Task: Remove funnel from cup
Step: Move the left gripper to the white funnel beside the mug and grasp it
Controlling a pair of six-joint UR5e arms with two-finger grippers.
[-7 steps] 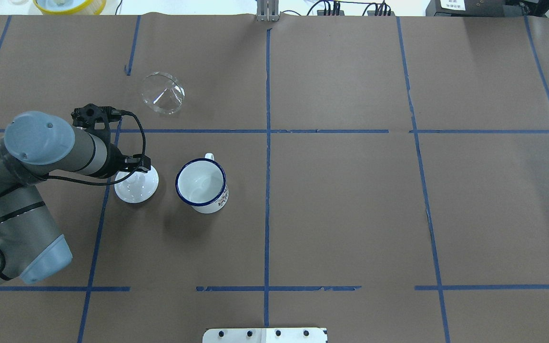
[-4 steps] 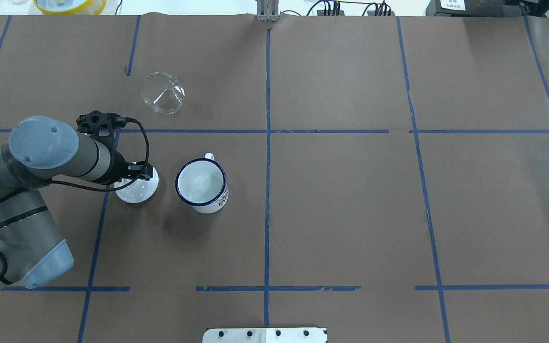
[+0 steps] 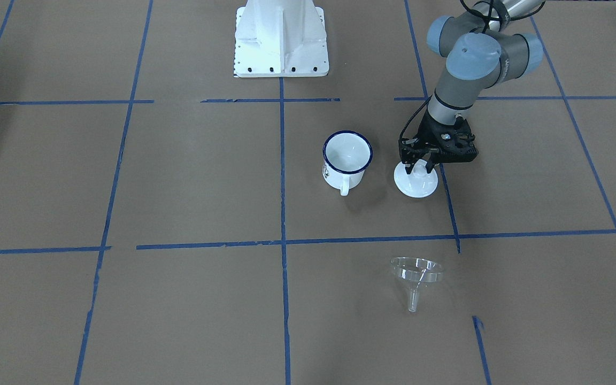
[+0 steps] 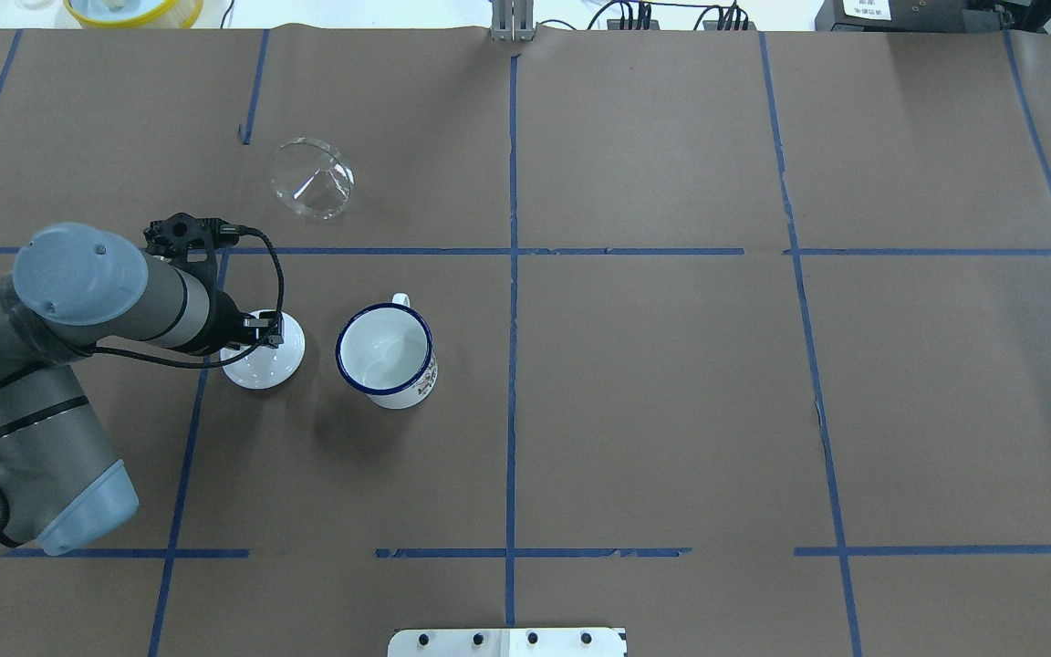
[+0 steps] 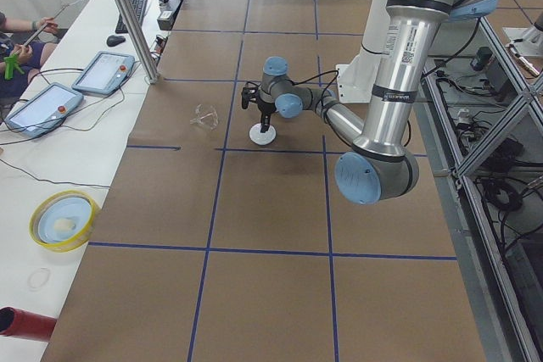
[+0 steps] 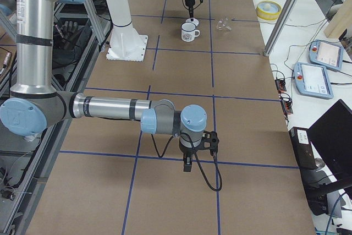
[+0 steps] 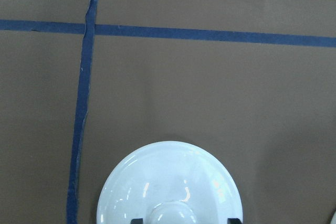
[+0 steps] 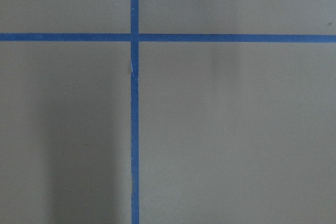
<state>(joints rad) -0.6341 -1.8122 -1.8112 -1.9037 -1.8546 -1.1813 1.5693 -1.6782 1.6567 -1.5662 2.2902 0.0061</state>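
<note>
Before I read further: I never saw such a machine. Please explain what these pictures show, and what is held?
This is a robot with two arms at a table. Two pictures look down on it, two look along it from the ends, two come from wrist cameras. On the table stand an empty white cup and a white knobbed lid; a clear funnel lies apart. The left tool is open astride the lid's knob, holding nothing. The right tool hangs over the table; open or shut, I cannot tell.
</note>
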